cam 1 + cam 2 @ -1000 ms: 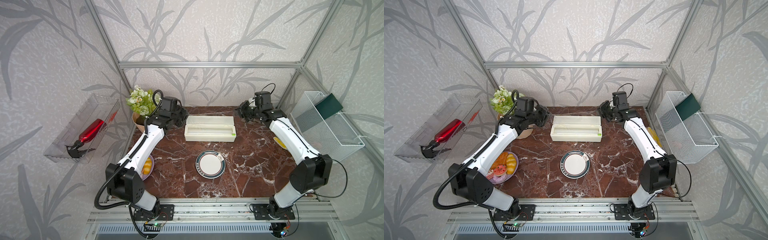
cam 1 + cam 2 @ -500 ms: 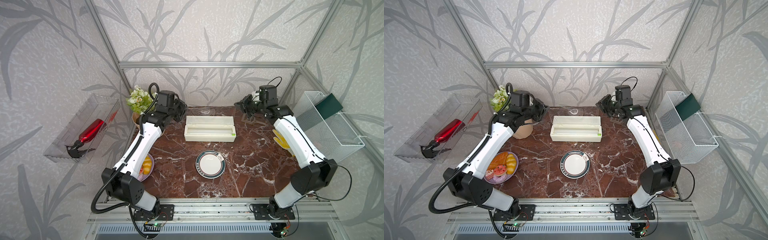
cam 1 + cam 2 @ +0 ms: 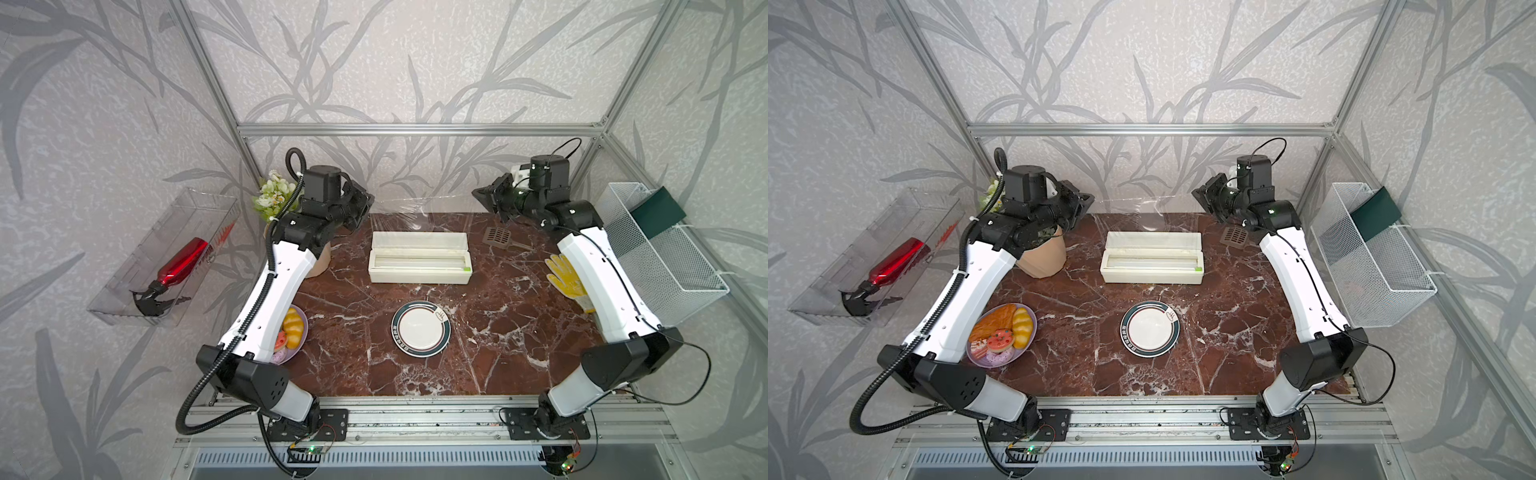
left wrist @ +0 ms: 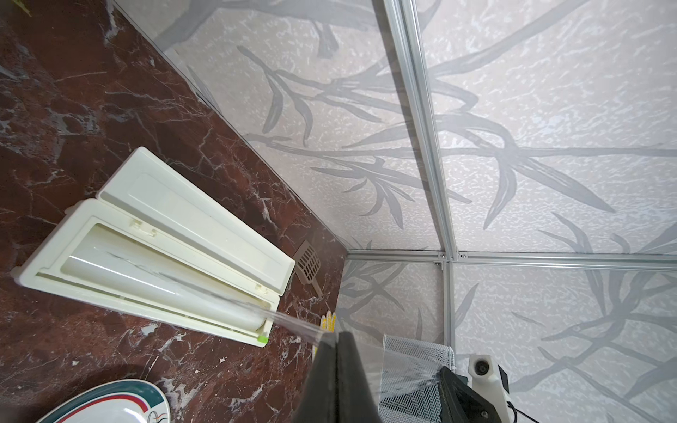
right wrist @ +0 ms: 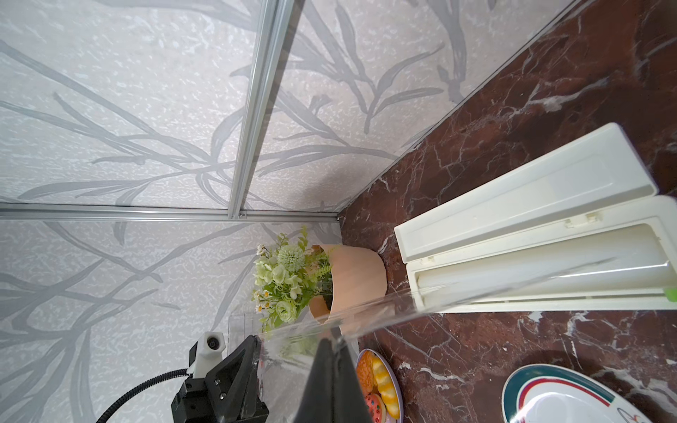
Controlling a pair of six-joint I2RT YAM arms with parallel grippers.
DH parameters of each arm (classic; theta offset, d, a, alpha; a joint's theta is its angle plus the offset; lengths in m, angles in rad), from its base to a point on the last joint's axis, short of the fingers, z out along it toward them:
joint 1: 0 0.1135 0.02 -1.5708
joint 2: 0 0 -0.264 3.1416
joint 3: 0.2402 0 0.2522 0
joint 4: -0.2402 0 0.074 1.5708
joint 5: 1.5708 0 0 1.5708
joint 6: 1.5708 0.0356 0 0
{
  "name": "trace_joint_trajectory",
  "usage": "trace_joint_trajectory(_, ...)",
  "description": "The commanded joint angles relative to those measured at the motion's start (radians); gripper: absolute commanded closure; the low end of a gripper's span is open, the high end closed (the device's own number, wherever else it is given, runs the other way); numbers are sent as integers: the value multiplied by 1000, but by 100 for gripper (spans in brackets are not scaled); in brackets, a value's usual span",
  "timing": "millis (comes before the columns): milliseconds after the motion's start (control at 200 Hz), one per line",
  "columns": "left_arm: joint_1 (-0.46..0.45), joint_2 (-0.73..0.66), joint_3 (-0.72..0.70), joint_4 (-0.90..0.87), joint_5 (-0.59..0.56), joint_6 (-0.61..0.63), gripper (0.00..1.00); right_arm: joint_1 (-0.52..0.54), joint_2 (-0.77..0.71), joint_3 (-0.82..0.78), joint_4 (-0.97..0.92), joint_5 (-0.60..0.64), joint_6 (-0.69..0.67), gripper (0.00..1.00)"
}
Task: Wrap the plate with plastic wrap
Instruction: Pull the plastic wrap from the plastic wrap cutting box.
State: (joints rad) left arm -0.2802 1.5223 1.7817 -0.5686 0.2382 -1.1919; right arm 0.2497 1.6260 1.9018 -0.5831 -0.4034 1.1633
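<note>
Plastic wrap (image 3: 419, 208) is stretched as a clear, glinting sheet. It rises from the roll in the open cream dispenser box (image 3: 419, 259) to a top edge held high over the box's far side, close to the back wall. The left gripper (image 3: 366, 200) holds the sheet's corner above the box's left end. In the left wrist view its dark fingertips (image 4: 331, 351) are pressed flat together with the plastic wrap pinched between them. The right gripper (image 3: 478, 194) holds the opposite corner above the box's right end, its jaws likewise clamped tight on the film in the right wrist view. The two grippers face each other across the box's length with the sheet spanning the gap.

The plate (image 3: 420, 328), white with a green rim band, lies bare on the marble table (image 3: 498, 353) on the near side of the box. It is well apart from both grippers and is not under the sheet. A flower pot (image 3: 1044, 255) stands off the box's left end. A brown scoop (image 3: 496, 237) and a yellow glove (image 3: 567, 278) lie off its right end.
</note>
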Motion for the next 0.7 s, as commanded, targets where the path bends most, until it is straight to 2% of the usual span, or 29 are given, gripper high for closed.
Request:
trace_joint_trajectory(0, 10, -13, 41, 34, -5, 22, 100, 12, -58, -6, 101, 42, 28, 100)
trace_joint_trajectory(275, 10, -31, 70, 38, -6, 39, 100, 40, -73, -7, 170, 61, 53, 100)
trace_joint_trajectory(695, 10, -44, 168, -18, -44, 71, 100, 42, -77, 106, 69, 78, 11, 100)
